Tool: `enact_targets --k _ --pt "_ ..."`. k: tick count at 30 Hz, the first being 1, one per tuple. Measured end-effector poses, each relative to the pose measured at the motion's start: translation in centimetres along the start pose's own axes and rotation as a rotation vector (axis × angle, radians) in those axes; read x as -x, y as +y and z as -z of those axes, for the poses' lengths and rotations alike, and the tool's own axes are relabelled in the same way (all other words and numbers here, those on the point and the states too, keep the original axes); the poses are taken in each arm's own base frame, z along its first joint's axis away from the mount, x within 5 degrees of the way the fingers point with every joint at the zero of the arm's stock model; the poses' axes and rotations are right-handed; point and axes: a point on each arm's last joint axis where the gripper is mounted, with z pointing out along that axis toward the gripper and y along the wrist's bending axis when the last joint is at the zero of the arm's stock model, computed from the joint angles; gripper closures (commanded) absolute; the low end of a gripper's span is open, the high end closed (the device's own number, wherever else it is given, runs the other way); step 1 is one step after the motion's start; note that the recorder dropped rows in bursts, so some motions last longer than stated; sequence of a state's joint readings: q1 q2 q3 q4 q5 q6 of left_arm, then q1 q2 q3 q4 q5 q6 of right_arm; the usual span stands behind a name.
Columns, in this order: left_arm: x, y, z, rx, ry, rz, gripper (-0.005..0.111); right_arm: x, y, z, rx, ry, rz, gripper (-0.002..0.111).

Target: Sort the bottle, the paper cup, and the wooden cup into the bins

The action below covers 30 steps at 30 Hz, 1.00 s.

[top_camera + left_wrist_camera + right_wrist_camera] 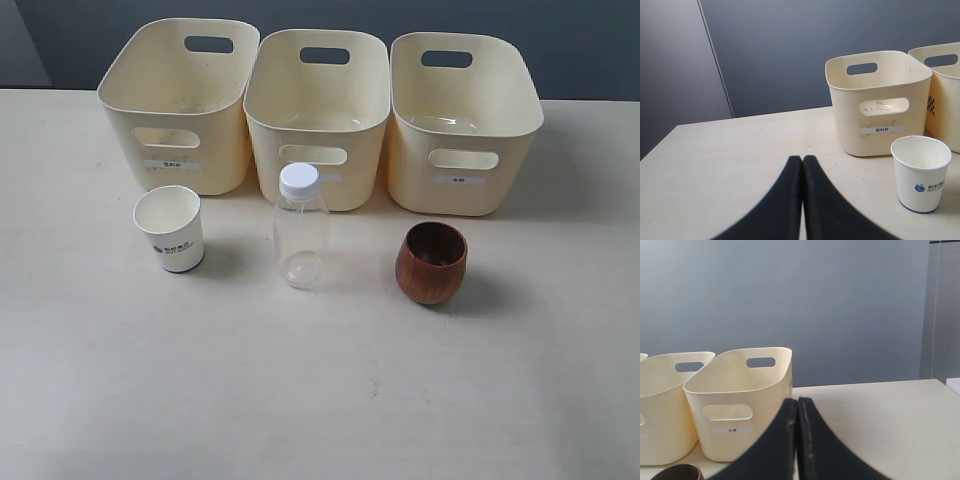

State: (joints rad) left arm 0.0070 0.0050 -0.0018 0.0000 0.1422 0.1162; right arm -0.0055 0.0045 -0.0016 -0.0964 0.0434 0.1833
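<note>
Nothing sorted yet, by the look of it. Three bins (320, 110) line the upper part of the exterior frame, side by side on the bench (320, 400), and what shows of their insides looks empty.

All three items stand upright in a row in front of them, mid-frame and well apart: paper cup (169, 229) at left, bottle (300, 226) in the centre, wooden cup (431, 263) at right. All three placements are still to do.

Neither arm shows in the exterior view. Left pincer (802, 165): black fingers pressed together, holding nothing, paper cup off to its lower right. Right pincer (797, 407): likewise closed and empty, with the wooden cup's rim at the frame's lower left corner.

Writing: paper cup carries a blue logo, second line "ANT..." with the rest cut off. Each bin has a small white front label with dark characters, too small to read surely.
</note>
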Motion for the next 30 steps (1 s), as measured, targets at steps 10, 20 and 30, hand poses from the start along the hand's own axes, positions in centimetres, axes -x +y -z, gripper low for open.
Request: enact_targets --k 10,20,30 --pt "0.0 0.0 0.0 0.000 0.000 0.000 0.107 0.0 0.0 0.0 0.005 -0.001 -0.117 0.108" --pt "0.0 0.0 0.0 0.000 0.000 0.000 0.107 0.0 0.2 0.0 0.017 0.001 -0.409 0.108" --pt "0.0 0.0 0.0 0.000 0.000 0.000 0.107 1.2 0.0 0.1 0.021 -0.093 -0.424 0.108"
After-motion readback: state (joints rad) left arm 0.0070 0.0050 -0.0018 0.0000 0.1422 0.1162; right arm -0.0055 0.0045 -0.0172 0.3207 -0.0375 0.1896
